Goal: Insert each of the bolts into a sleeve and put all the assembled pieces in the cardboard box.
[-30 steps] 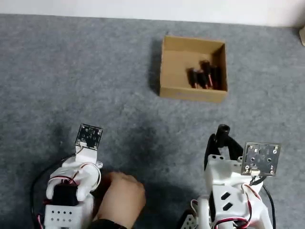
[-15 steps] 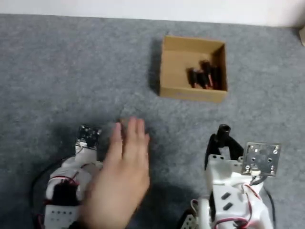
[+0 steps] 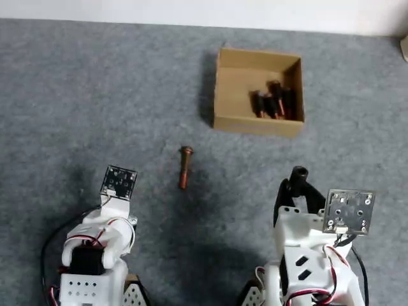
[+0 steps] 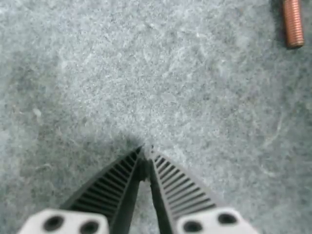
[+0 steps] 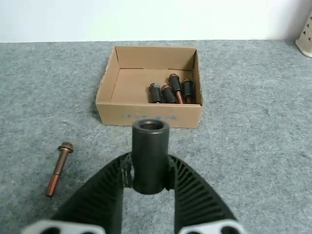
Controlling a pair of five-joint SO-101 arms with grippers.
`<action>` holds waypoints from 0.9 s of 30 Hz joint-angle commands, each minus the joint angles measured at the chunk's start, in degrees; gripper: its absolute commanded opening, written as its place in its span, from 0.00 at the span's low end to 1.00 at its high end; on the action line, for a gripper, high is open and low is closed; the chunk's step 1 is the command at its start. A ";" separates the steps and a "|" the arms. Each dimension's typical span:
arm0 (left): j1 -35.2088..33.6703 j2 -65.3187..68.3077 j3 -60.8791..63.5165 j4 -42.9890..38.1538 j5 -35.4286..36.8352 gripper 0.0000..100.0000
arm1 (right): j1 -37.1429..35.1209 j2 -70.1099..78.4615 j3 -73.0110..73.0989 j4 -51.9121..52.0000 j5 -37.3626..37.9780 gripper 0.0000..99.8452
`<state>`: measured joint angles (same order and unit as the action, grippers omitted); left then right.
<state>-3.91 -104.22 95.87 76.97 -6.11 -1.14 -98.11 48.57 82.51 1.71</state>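
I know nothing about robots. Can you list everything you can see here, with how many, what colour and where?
bolt: one, copper, lying loose on the carpet between the arms and the box
sleeve: one, black, upright in the right gripper
assembled pieces: about four, black and copper, inside the box
cardboard box: one, brown, open, beyond the arms
carpet: grey, covers the table
left gripper: black, shut, empty, low over the carpet
right gripper: black, clamped on the sleeve

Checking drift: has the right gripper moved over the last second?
No. The right gripper, shut on the sleeve, keeps its spot relative to the cardboard box.
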 commanded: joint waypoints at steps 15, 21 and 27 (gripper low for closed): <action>-2.07 -0.31 -8.84 -7.03 3.60 0.01 | 0.66 -0.04 0.84 -1.80 0.88 0.00; 0.57 0.66 -32.92 -5.45 8.97 0.01 | 0.75 0.04 0.92 -1.63 1.05 0.00; 8.31 23.60 -44.62 -6.77 14.95 0.01 | 0.75 0.04 0.92 -1.63 1.05 0.00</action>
<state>1.36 -94.11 58.15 71.43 5.49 -0.97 -98.11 49.63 82.51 1.71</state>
